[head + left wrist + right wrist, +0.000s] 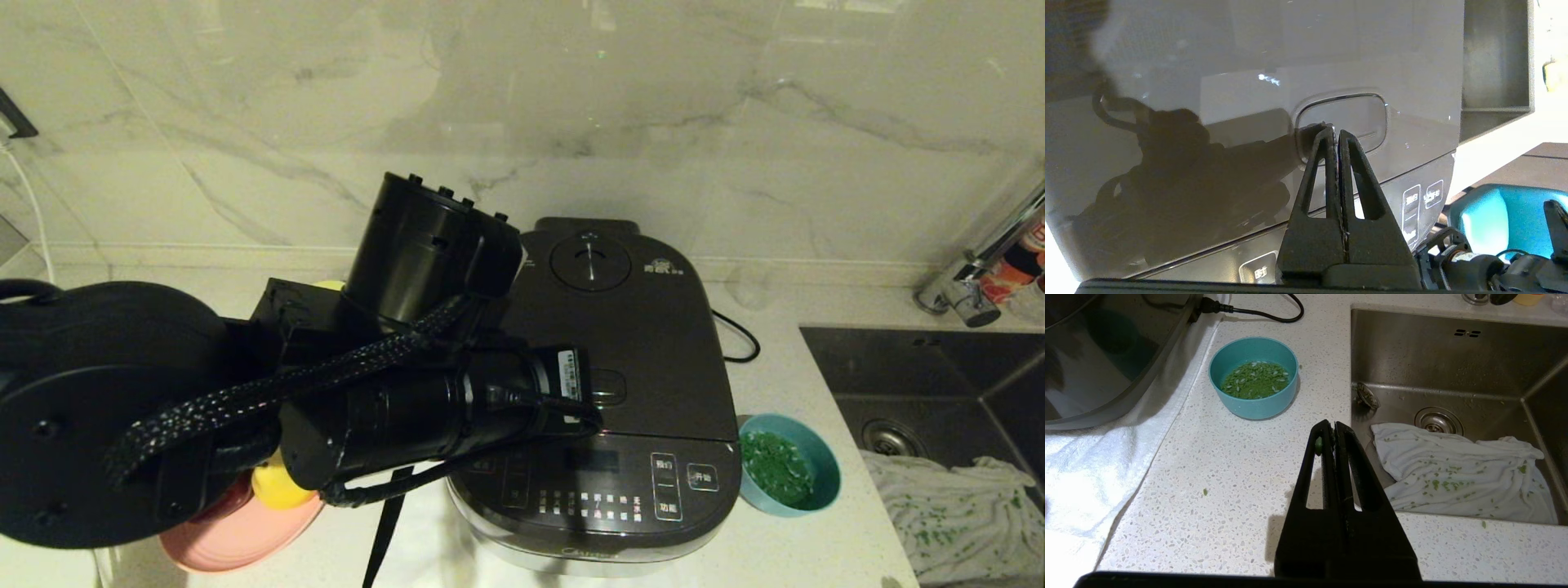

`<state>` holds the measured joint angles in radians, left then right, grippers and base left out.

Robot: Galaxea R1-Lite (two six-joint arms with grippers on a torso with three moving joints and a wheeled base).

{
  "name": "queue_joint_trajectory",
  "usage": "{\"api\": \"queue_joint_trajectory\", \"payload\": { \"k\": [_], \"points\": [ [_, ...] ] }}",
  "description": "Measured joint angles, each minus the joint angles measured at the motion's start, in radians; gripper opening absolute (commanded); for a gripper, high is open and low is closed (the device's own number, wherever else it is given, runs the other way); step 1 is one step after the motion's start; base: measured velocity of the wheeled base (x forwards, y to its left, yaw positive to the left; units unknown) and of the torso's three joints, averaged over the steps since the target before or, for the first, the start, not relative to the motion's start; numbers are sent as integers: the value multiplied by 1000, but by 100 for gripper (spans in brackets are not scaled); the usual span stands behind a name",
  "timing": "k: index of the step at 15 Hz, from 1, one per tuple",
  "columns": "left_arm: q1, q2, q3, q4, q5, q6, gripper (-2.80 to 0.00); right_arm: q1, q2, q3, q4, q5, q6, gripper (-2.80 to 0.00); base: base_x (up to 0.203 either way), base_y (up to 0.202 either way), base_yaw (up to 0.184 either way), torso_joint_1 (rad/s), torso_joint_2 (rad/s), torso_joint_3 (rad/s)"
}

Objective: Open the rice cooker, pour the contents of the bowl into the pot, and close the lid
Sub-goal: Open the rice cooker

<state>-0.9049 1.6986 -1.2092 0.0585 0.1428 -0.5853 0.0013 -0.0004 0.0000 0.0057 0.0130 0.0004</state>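
The left arm hides the rice cooker's left side, much of the pink plate and most of the yellow bowl.

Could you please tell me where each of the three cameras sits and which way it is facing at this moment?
Head view: from the robot's head, looking forward and down at the rice cooker with its lid closed; the left arm crosses in front.
Left wrist view: behind the shut left gripper, looking along it at the lid's release button.
Right wrist view: behind the shut right gripper, looking down at the counter and sink.
Shared: the head and right wrist views show the bowl.
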Motion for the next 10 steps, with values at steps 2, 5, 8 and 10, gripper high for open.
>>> {"api": "queue_joint_trajectory", "payload": {
  "k": [2,5,8,10],
  "points": [
    [-7,-11,17,3,0,-2,-280,0,0,0,0,0,0,-280,0,0,0,0,0,0],
    [-17,-16,36,-2,4,-5,-280,0,0,0,0,0,0,-280,0,0,0,0,0,0],
    [-17,-8,41,-8,5,-8,-280,0,0,0,0,0,0,-280,0,0,0,0,0,0],
    [-17,-2,41,-10,21,-8,-280,0,0,0,0,0,0,-280,0,0,0,0,0,0]
  ]
}}
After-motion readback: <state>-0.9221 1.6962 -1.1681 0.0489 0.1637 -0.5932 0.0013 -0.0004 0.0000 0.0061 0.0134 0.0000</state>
